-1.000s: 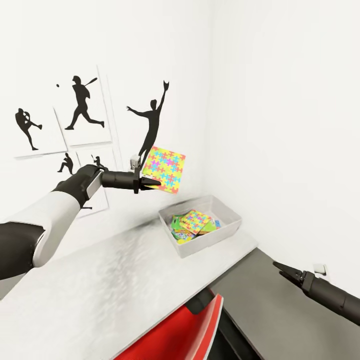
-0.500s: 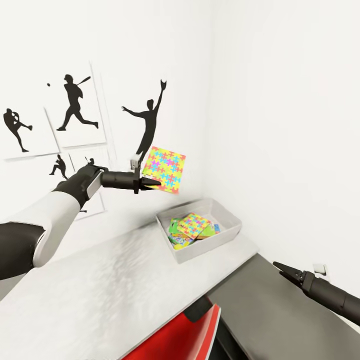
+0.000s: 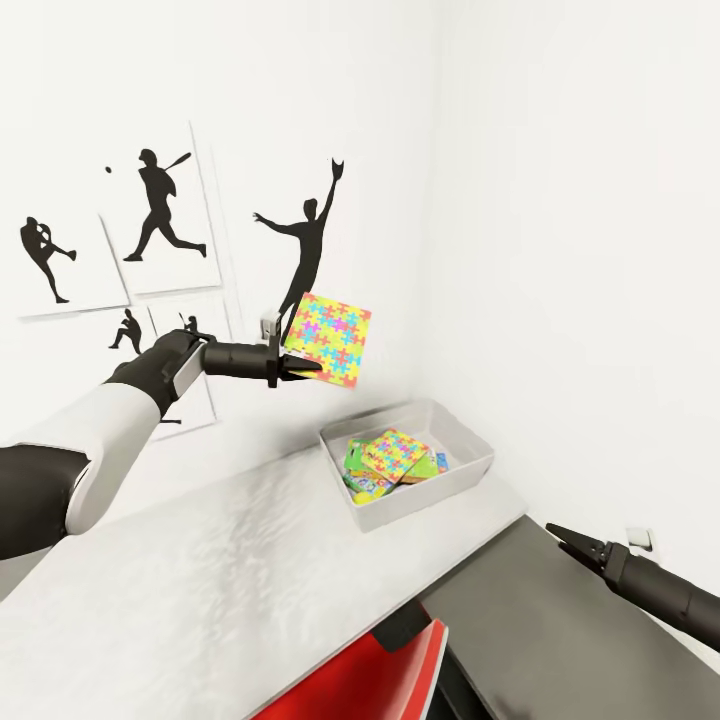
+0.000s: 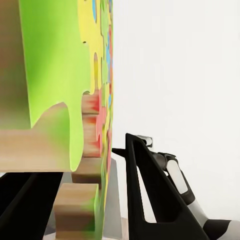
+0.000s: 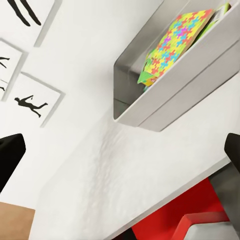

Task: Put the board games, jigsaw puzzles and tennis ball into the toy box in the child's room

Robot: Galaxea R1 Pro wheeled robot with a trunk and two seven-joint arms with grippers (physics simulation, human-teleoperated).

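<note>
My left gripper [image 3: 303,367] is shut on the lower edge of a jigsaw puzzle [image 3: 331,338], a multicolour square held tilted in the air, above and to the left of the toy box [image 3: 472,468]. The left wrist view has the puzzle [image 4: 60,70] edge-on between the fingers [image 4: 150,200]. The pale grey toy box stands at the table's [image 3: 200,590] far right end against the wall. Inside it a second jigsaw puzzle [image 3: 394,449] lies on top of green-edged board games [image 3: 362,482]. My right gripper [image 3: 562,537] hangs open and empty low at the right, over the dark cabinet. The right wrist view takes in the toy box [image 5: 165,102] with its puzzle [image 5: 176,42].
White walls meet in a corner behind the toy box, with black silhouette sport prints [image 3: 160,210] on the left wall. A lower dark grey cabinet [image 3: 560,640] adjoins the table on the right. A red chair [image 3: 370,685] sits under the table's front edge.
The head view has shifted a little, so prints and toy box sit slightly differently in the picture. Both arms and the held puzzle keep the same pose.
</note>
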